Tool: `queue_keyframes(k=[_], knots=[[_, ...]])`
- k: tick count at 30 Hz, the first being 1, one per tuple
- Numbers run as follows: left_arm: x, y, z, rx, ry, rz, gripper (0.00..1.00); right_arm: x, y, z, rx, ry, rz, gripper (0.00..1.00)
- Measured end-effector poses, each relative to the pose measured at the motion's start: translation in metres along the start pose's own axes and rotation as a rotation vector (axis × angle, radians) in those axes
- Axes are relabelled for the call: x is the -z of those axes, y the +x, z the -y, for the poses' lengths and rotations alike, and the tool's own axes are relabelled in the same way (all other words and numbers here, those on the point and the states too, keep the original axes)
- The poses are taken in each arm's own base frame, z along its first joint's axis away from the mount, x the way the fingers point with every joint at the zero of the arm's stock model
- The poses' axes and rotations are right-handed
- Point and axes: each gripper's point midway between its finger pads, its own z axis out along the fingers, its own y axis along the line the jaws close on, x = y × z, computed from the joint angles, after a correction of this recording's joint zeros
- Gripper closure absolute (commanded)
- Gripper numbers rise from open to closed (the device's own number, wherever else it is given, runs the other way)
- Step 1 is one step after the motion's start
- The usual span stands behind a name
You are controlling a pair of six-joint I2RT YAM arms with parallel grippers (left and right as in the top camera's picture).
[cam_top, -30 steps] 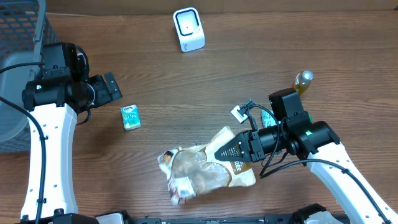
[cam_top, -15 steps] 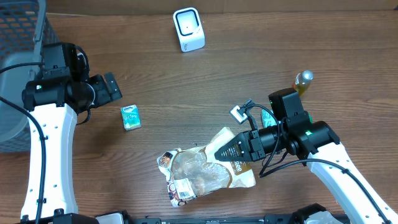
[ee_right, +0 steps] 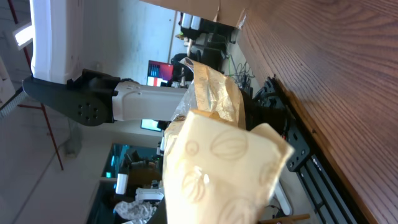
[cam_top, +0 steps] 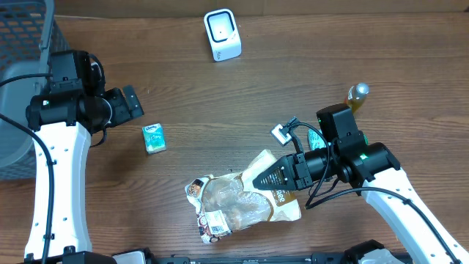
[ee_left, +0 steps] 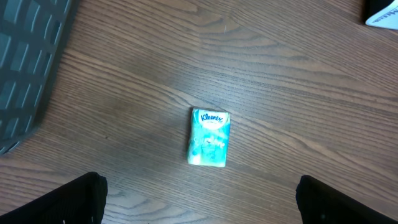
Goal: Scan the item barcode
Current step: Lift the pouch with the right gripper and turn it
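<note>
Right end effector (cam_top: 268, 176): clenched on the upper edge of the snack bag (cam_top: 238, 203). The grip is plain from overhead. In the right wrist view the cream bag covers the lower middle and hides the fingers.

Snack bag: near the front edge of the worktop (cam_top: 293, 73), centre-right, crumpled, its free end trailing toward the front-left. I cannot tell whether that end rests on the wood or hangs just clear. A white printed panel (cam_top: 213, 224) sits at that end. It may carry the barcode, but it is too small to read.

Scanner (cam_top: 222, 34): white unit at the far edge, upright, well apart from the bag.

Left end effector (cam_top: 130, 101): released, jaws wide, holding nothing. It hovers near a tissue pack (ee_left: 209, 137) that lies flat and untouched. A basket (cam_top: 22, 44) sits at the far left and a bottle (cam_top: 357, 93) at the far right, neither involved.

Step in hand, as I judge it: the item is picked, not yet presented. The scan itself is undone.

Next move calls for carrying the bag across to the scanner and turning the wrist so the coded panel faces the scanner window. The bag is limp, so I expect the panel to sag or fold, and I may need the left arm to flatten it.
</note>
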Motion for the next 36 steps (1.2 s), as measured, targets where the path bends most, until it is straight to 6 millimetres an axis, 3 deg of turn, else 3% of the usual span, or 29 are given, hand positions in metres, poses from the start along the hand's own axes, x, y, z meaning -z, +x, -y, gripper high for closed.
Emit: queue_keyframes(k=[9,19,26,30,36], knots=[[0.000,0.000,0.000,0.000,0.000,0.000,0.01,0.000,-0.003,0.003,0.017,0.021,0.009,0.96],[0.000,0.000,0.000,0.000,0.000,0.000,0.00,0.019,-0.020,0.075,0.024,0.454,0.119,0.96],[0.000,0.000,0.000,0.000,0.000,0.000,0.00,0.028,-0.024,0.090,0.062,0.562,0.134,0.96],[0.000,0.000,0.000,0.000,0.000,0.000,0.00,0.033,-0.031,0.075,0.056,0.587,0.136,0.97],[0.000,0.000,0.000,0.000,0.000,0.000,0.01,0.050,-0.048,0.019,0.056,0.670,0.155,0.97]])
